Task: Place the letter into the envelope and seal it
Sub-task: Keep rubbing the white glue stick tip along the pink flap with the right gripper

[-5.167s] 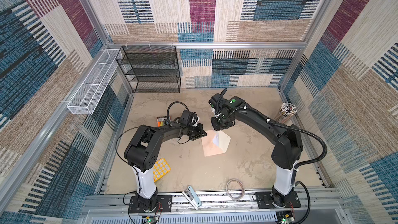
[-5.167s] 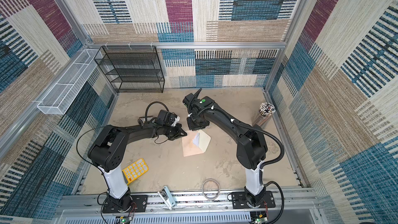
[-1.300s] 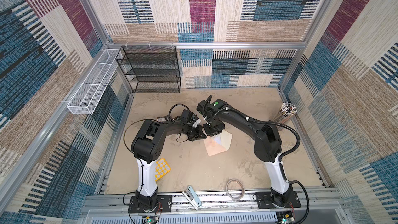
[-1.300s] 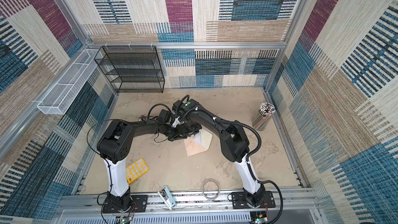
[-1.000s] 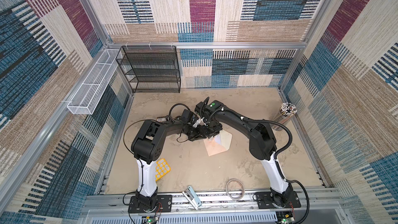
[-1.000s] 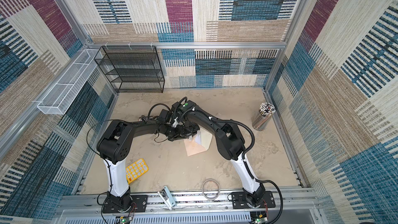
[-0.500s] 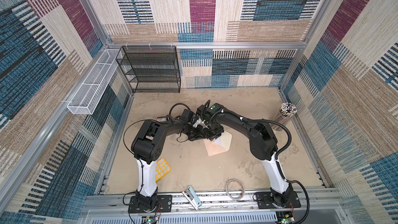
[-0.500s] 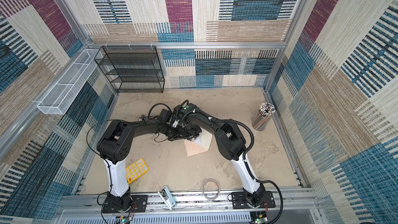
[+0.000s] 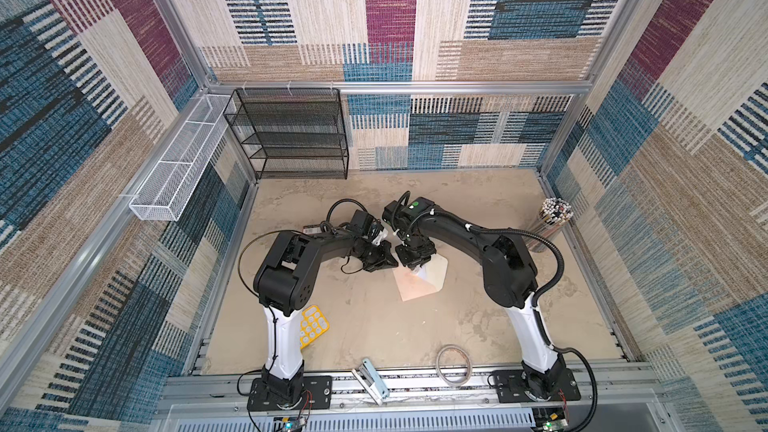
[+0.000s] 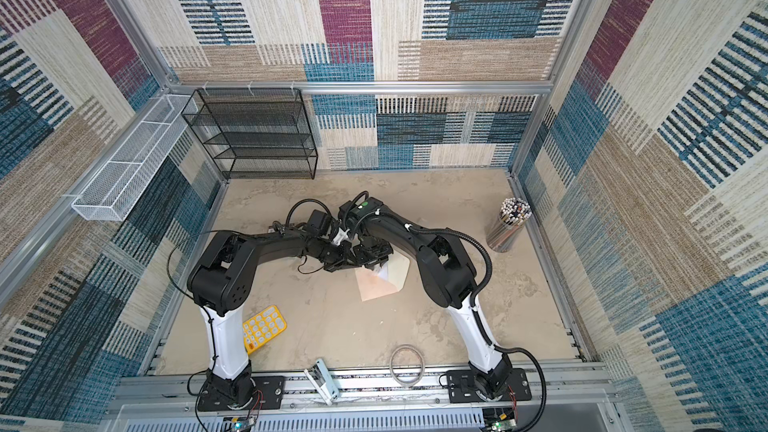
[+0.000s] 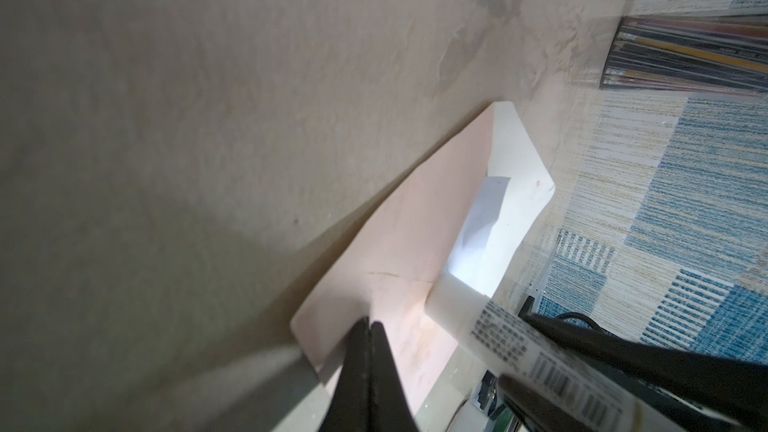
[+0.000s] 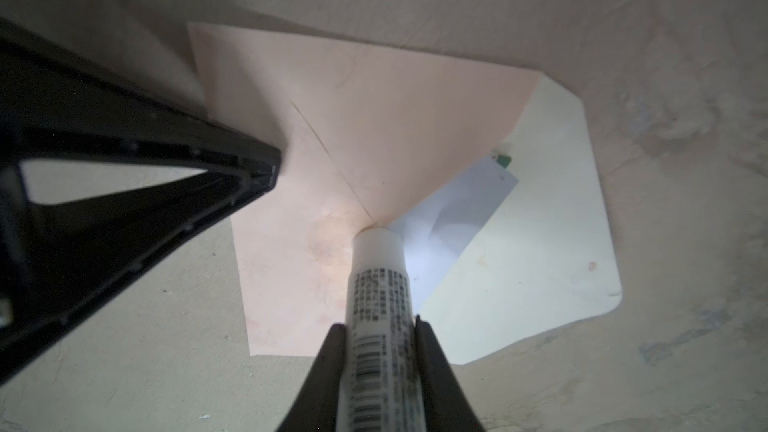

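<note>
The pale pink envelope [image 9: 411,286] [image 10: 374,284] lies flat mid-table with its cream flap [image 12: 540,243] open. The letter [image 12: 457,209] [image 11: 484,209] is tucked inside; only a pale corner with a green tip shows at the mouth. My right gripper [image 12: 380,324] [image 9: 415,255] is shut on a white glue stick [image 12: 378,284] [image 11: 498,334], whose tip touches the envelope where its seams meet. My left gripper [image 11: 370,324] [image 9: 386,259] is shut, and its tips rest on the envelope's [image 12: 374,118] far-left edge.
A yellow calculator [image 9: 313,324] lies by the left arm's base. A stapler [image 9: 370,380] and a tape ring [image 9: 453,365] sit at the front edge. A pencil holder [image 9: 550,222] stands at the right wall. A black mesh shelf [image 9: 291,135] and a white wire basket [image 9: 178,172] are at the back left.
Over five seconds the right gripper with the glue stick came down beside the left gripper onto the envelope. In the last second it edged slightly along it. The left gripper came down a little before that.
</note>
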{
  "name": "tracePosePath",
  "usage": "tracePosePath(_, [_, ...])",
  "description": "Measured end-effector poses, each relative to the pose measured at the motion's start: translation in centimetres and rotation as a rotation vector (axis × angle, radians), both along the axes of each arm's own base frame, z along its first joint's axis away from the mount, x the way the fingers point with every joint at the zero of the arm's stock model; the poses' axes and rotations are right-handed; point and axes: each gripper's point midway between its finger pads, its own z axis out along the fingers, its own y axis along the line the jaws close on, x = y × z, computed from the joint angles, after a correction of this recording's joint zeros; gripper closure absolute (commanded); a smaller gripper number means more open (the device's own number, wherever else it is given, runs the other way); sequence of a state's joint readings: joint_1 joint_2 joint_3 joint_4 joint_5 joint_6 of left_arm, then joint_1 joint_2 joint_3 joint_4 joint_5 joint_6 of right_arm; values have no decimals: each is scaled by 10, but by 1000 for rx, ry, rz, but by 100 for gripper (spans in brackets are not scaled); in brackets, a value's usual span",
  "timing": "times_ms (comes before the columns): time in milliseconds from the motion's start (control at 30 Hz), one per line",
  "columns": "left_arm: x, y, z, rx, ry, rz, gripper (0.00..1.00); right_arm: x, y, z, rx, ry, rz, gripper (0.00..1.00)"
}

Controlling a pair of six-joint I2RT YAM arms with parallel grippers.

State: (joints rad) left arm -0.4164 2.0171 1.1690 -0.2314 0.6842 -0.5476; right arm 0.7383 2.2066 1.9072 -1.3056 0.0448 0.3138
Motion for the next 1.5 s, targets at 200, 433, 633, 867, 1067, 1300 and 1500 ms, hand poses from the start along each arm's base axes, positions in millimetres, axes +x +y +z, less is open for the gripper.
tracePosePath(200, [-2, -2, -1, -18, 19, -9, 100, -3, -3, 37, 54, -60, -1, 100])
tracePosePath(433, [-2, -2, -1, -21, 23, -10, 100, -15, -14, 48, 46, -51, -15, 100])
tracePosePath(633, [-2, -2, 0, -19, 16, -9, 100, -10, -6, 56, 75, -66, -17, 100])
tracePosePath(867, [-1, -2, 0, -15, 13, -8, 100, -8, 13, 37, 86, -32, 5, 100])
tracePosePath(1067, [-1, -1, 0, -4, 6, -4, 100, -5, 15, 17, 64, -3, 15, 100])
tracePosePath(1300, [-1, -1, 0, -4, 7, -4, 100, -2, 13, -1, 50, 12, 8, 100])
tracePosePath(1500, [-1, -1, 0, -3, 9, -4, 100, -3, 6, -6, 50, 13, 1, 100])
